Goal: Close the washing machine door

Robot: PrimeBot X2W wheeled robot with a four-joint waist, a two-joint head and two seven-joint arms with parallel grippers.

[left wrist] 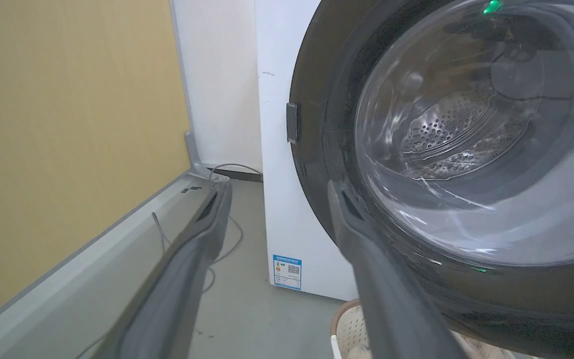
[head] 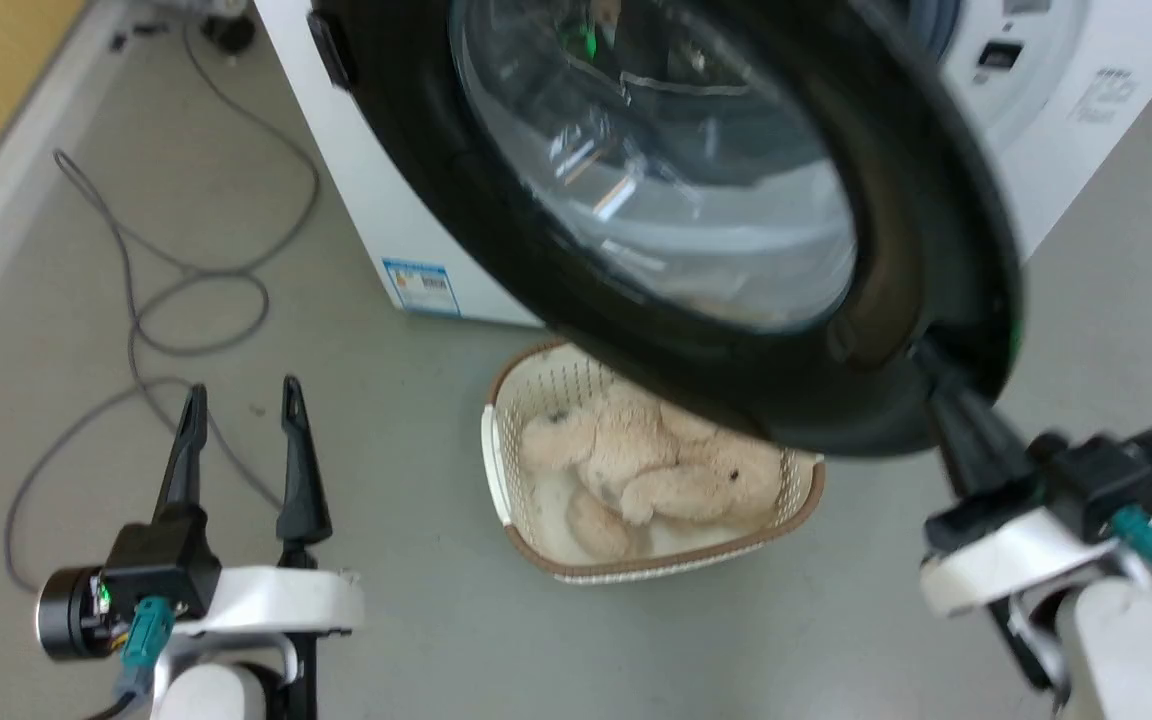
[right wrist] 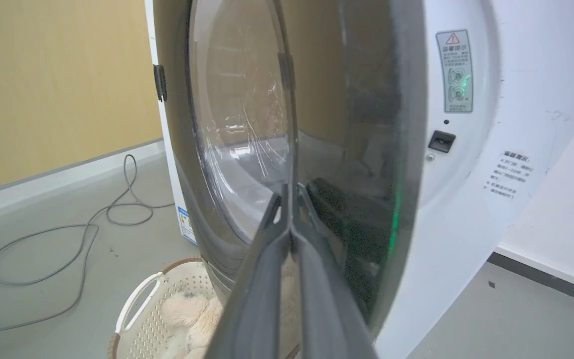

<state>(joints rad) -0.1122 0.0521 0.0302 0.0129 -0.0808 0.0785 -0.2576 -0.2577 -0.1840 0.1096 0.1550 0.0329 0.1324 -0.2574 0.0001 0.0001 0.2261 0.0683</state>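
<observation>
Head camera high, facing down, wrist cameras low and close, all sharing the washing machine door [head: 656, 170]

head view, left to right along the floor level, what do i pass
grey cable → left gripper, open → cream basket with the plush toy in it → right gripper, at the rim of the washing machine door
</observation>
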